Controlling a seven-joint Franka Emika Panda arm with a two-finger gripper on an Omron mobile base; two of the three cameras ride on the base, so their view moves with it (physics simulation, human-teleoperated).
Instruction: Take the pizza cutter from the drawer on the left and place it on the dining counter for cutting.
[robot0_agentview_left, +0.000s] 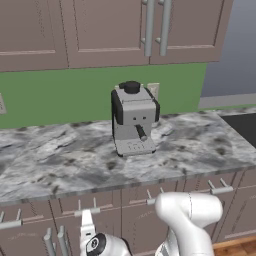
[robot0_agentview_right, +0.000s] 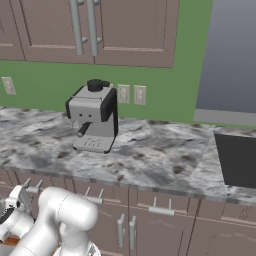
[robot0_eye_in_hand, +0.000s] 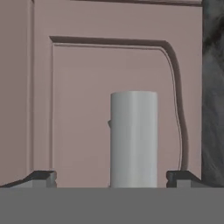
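Marbled grey counter (robot0_agentview_left: 60, 160) carries a grey coffee machine (robot0_agentview_left: 133, 119) in my left base view, above mauve drawer fronts (robot0_agentview_left: 87, 207). From the right, the same machine stands left of a dark cooktop (robot0_agentview_right: 239, 159). My hand view shows my gripper (robot0_eye_in_hand: 109, 177) spread wide, empty, straddling a silver bar handle (robot0_eye_in_hand: 134, 139) on the drawer (robot0_eye_in_hand: 78, 109).

Light is even and flat across all three rendered views, with no clear source and no glare. The coffee machine (robot0_agentview_left: 134, 119) casts only a faint soft shadow on the marbled counter (robot0_agentview_left: 60, 160). Textures look soft and slightly blurred, and edges are jagged. In the hand view the cabinet front (robot0_eye_in_hand: 78, 109) and the silver handle (robot0_eye_in_hand: 134, 139) look smooth, pale and slightly hazy.
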